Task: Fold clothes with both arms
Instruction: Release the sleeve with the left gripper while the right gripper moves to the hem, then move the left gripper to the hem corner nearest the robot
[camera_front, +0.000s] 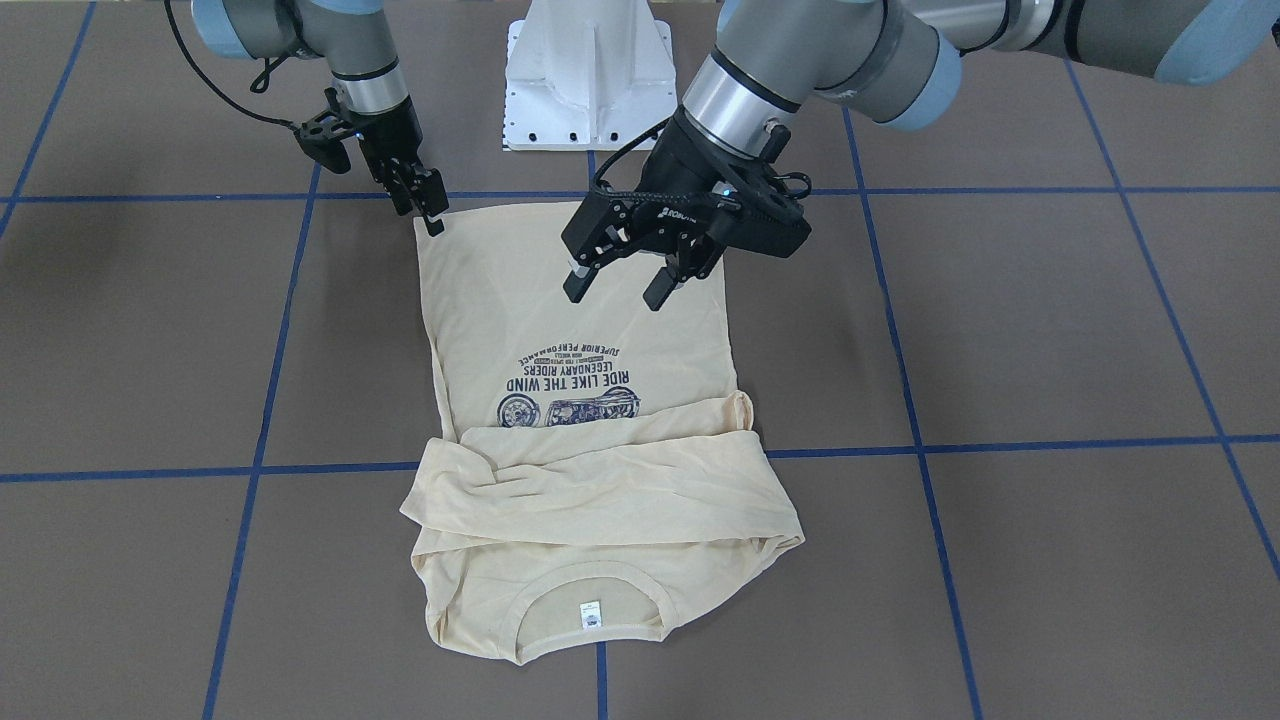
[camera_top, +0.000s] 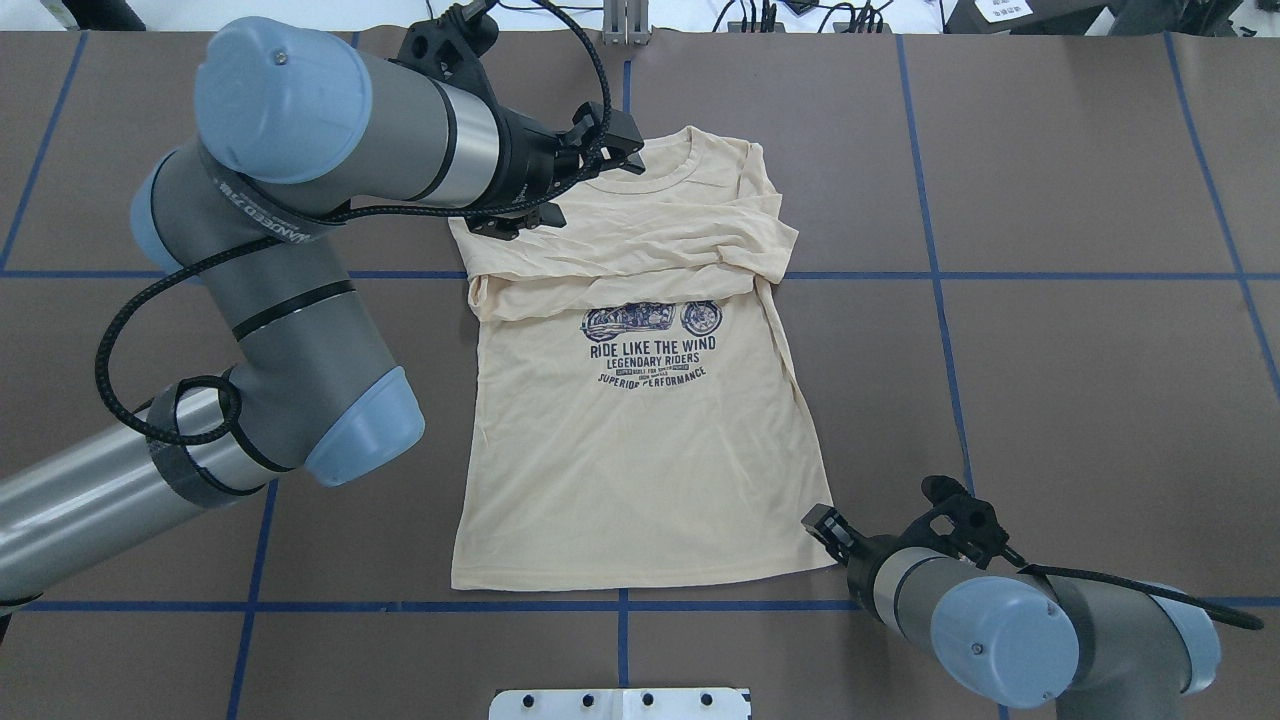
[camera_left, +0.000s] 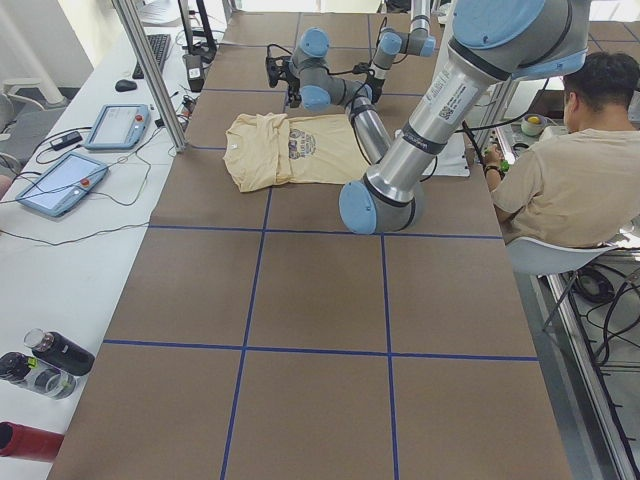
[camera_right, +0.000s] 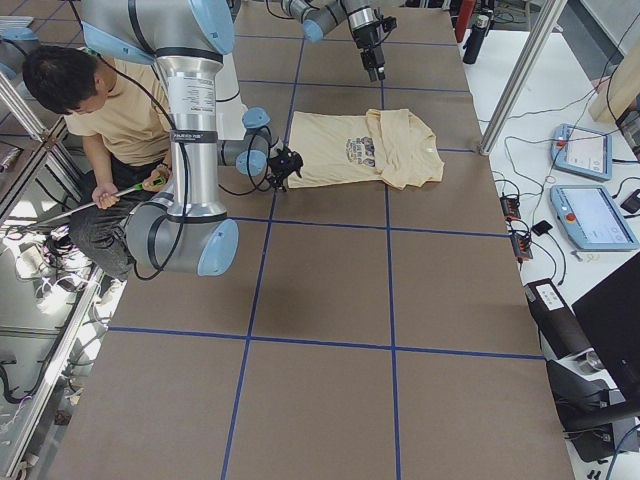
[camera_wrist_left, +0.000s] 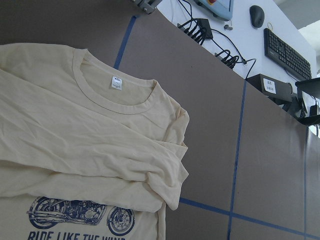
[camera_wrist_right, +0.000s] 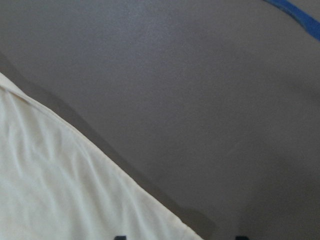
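Tools and garment partway through folding. The black two-finger left tool (camera_front: 613, 293), upper centre of the front-facing frame, hangs above the cloth with its jaws spread wide and nothing between them. Its wrist view looks down from a height on the collar end. The black two-finger right tool (camera_front: 430, 213), upper left of the same frame, sits low at one hem corner (camera_top: 815, 560). Two dark tips at the lower edge of its wrist view stand apart with the corner's point between them, so the jaws read as parted and not yet closed on cloth.

The pale cream-yellow thin long-sleeve T-shirt (camera_front: 500, 310) lies flat and print-up at the centre of the brown table (camera_front: 1000, 330), which is crossed by blue tape lines.

Done: both long sleeves (camera_front: 600, 490) are laid across the chest, one over the other. They lie between the ribbed round collar (camera_front: 590, 572), with its small white neck tag (camera_front: 591, 615), and the navy motorcycle print (camera_front: 570, 385), reaching to the print's top edge.

Left: the body lies at full length, its straight hem (camera_top: 640, 583) well apart from the collar, so the hem-to-collar fold or folds are still to do. By that judgement roughly the first half is complete. Only one hem corner has a tool beside it; the opposite corner (camera_top: 462, 580), lower left of the overhead frame, is unattended.
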